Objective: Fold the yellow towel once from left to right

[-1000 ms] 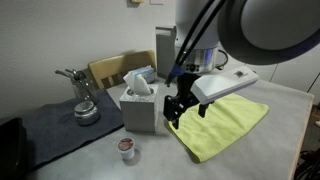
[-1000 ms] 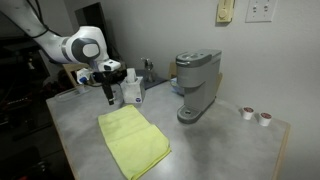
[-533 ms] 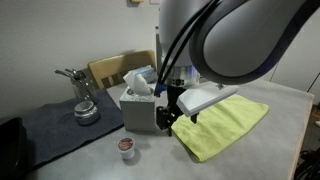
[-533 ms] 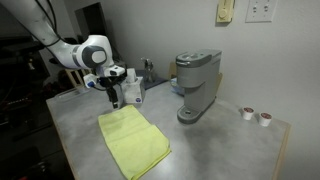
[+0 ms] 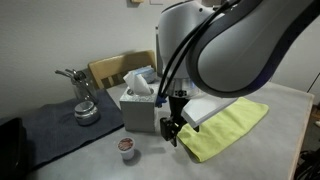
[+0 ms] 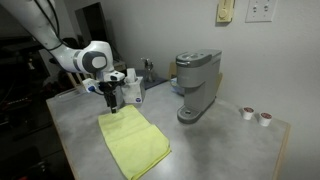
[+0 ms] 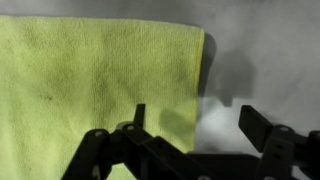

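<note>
The yellow towel (image 5: 228, 127) lies flat on the grey table; it also shows in the other exterior view (image 6: 133, 141) and fills the left of the wrist view (image 7: 90, 85). My gripper (image 5: 172, 131) hangs open and empty just above the towel's corner nearest the tissue box; it also shows in an exterior view (image 6: 113, 100). In the wrist view the open fingers (image 7: 196, 115) straddle the towel's right edge, one finger over the cloth, the other over bare table.
A grey tissue box (image 5: 140, 108) stands right beside the gripper, also seen in an exterior view (image 6: 131, 88). A coffee pod (image 5: 126, 148) sits in front of it. A coffee maker (image 6: 197, 85) stands behind the towel, two pods (image 6: 255, 115) to its side. A dark mat with metal pot (image 5: 84, 105).
The gripper has moved down and toward the towel's corner by the tissue box, staying open. The towel has not moved.
</note>
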Motion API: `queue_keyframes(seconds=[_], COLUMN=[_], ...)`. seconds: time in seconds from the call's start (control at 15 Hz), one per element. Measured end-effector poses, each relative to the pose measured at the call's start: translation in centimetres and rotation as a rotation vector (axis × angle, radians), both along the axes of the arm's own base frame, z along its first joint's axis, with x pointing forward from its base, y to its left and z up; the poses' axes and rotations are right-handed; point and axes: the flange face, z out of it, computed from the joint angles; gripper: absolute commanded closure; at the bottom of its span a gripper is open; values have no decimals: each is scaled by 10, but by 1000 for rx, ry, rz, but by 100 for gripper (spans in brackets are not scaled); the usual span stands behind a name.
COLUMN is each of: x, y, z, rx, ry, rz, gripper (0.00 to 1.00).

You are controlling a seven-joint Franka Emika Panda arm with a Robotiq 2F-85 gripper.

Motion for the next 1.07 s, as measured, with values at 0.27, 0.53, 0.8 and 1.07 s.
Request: queue_keyframes(seconds=[0.27,0.53,0.8,1.07], x=[-1,-2,-3,-4], y=[-3,-5,-6,-6], z=[-6,-11,-12,-13], rx=[25,34,35,34], ry=[21,33,36,39], rz=[25,47,55,55], gripper=[5,8,28,31])
